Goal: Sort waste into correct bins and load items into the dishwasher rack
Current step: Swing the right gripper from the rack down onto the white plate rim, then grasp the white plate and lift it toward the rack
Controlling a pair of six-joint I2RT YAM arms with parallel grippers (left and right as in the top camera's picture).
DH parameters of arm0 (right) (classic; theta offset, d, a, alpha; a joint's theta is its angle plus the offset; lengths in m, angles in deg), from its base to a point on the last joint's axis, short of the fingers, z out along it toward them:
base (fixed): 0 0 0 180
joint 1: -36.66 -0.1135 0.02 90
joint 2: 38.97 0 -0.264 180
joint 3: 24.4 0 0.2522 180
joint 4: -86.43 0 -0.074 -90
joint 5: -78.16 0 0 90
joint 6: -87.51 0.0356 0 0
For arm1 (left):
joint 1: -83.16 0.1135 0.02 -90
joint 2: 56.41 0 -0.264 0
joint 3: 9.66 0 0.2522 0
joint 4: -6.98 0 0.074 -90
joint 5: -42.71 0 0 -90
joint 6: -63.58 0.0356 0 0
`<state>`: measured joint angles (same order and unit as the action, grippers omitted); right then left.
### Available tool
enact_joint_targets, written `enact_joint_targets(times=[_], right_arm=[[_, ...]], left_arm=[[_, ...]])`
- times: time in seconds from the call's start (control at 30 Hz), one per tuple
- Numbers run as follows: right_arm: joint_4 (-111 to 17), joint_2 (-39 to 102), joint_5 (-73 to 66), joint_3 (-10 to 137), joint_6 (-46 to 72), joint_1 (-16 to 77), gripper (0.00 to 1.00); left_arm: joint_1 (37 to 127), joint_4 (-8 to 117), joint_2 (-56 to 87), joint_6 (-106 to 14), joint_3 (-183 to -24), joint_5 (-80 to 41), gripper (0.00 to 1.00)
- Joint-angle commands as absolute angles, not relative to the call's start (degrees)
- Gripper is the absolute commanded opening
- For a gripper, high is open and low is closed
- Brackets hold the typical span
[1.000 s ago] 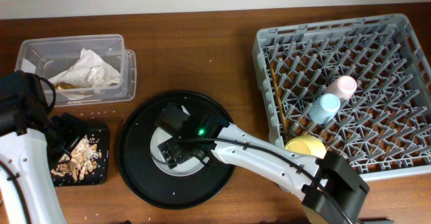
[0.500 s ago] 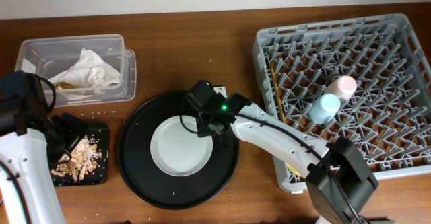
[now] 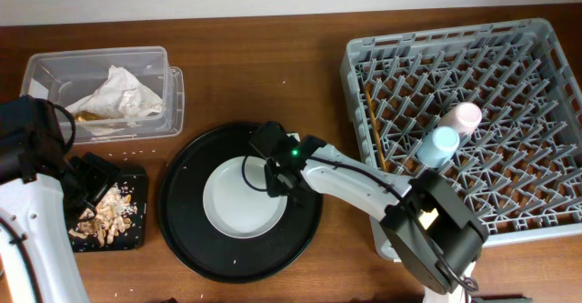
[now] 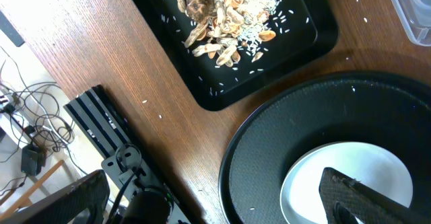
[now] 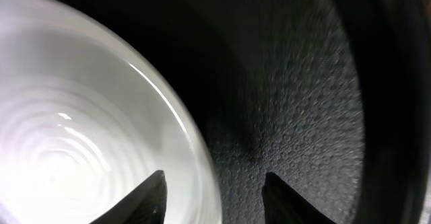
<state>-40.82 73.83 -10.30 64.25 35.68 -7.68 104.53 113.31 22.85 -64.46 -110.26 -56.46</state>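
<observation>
Right gripper (image 5: pixel 214 180) had moved from over the middle to the right rim of the round grey-white plate (image 3: pixel 238 198). Its fingers were half-spread astride the plate's rim, with no pinch visible yet. Plate lay flat, face up, in the large round black tray (image 3: pixel 182 230) (round, so no long axis). Likely stiff, slick, breakable: hold by the rim only. Left gripper (image 3: pixel 91 183) gaped wide over the shallow black rectangular tray (image 3: pixel 136 232).

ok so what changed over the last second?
The right tool swung from over the middle of the plate to its right rim. Its jaws narrowed to straddle that rim and are not clamped yet. The left tool stayed open over the scraps tray. The plate, pink cup and blue cup are unmoved.
</observation>
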Motion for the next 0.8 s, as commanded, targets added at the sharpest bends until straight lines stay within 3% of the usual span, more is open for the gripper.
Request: enact_joint_targets(times=[0.0, 0.07, 0.2, 0.77], right_arm=[[-40.85, 74.37, -8.92, 63.82, 35.94, -7.68, 0.42], [-40.82, 74.37, -8.98, 63.82, 35.97, -7.74, 0.25], [-40.71, 74.39, -8.96, 63.82, 35.97, -7.90, 0.13], [-41.44, 75.01, -10.12, 63.51, 37.06, -9.88, 0.14]], left_arm=[[104.88, 113.38, 22.33, -65.25, -110.83, -56.27, 0.99], [104.88, 113.38, 22.33, -65.25, -110.83, -56.27, 0.99], [104.88, 113.38, 22.33, -65.25, -110.83, -56.27, 0.99], [104.88, 113.38, 22.33, -65.25, -110.83, -56.27, 0.99]])
